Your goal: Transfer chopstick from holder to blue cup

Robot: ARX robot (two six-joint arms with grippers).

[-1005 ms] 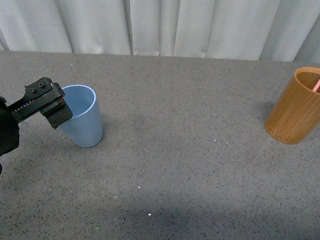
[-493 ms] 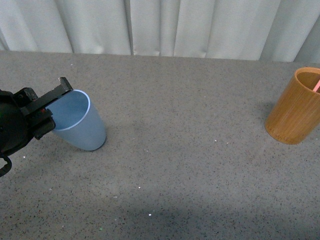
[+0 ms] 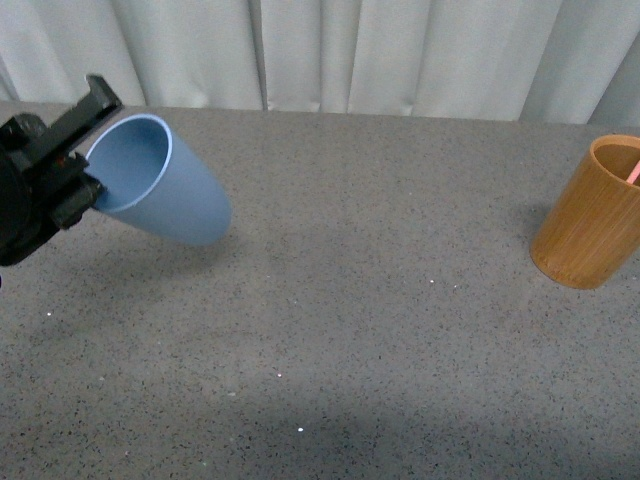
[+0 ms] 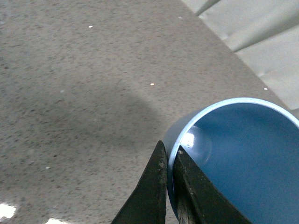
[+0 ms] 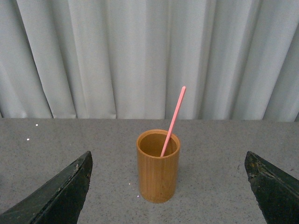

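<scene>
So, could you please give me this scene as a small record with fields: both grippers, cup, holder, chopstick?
left gripper: shut on the blue cup rim, one finger inside, one outside
blue cup: strongly tilted, appears lifted off the table
right gripper: open, empty, facing the holder
holder: upright on the table
chopstick: inside the holder, leaning on its rim
</scene>
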